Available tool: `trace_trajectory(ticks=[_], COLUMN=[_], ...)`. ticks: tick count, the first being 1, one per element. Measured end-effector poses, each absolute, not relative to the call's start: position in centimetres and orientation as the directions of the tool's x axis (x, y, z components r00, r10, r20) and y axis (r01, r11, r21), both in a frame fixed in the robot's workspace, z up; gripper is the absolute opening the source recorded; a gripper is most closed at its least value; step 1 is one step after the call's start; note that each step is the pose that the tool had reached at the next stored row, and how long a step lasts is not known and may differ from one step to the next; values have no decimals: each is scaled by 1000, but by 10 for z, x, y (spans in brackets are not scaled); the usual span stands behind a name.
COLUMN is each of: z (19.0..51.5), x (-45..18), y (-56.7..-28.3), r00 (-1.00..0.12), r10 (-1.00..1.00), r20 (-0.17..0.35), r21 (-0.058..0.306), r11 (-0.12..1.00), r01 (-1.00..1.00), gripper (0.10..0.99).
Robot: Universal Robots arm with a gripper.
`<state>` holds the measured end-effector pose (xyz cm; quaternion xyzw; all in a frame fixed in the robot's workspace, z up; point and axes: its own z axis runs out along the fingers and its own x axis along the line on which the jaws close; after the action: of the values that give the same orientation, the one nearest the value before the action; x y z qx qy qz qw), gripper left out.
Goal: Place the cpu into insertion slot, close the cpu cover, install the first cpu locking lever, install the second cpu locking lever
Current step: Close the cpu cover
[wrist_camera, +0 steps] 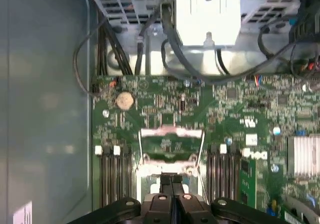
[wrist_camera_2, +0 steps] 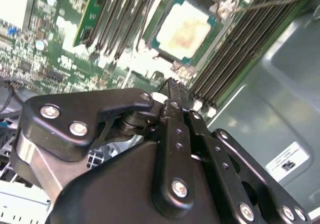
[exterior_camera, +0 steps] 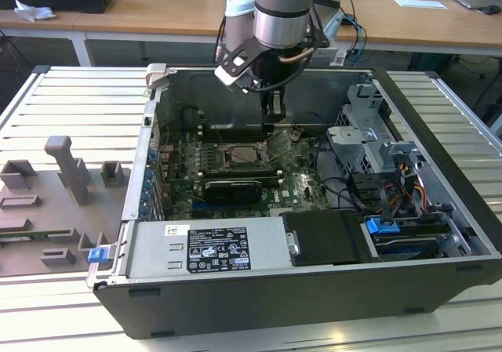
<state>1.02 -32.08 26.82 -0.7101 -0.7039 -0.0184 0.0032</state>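
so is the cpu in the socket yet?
In. In the second wrist view the cpu lies flat within the insertion slot's frame, its pale top uncovered.

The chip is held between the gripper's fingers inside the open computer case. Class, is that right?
Not quite. The chip is not in the gripper; it lies in the socket on the green board, inside the open computer case. The second wrist view shows this.
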Motion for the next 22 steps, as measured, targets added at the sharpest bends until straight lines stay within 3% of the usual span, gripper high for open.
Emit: trace_trajectory(ticks=[22], z=[265], x=[51], y=[-327], r00=[8], r10=[999], r20=[31], r21=[20], r11=[-9], r01=[1000], gripper=[106])
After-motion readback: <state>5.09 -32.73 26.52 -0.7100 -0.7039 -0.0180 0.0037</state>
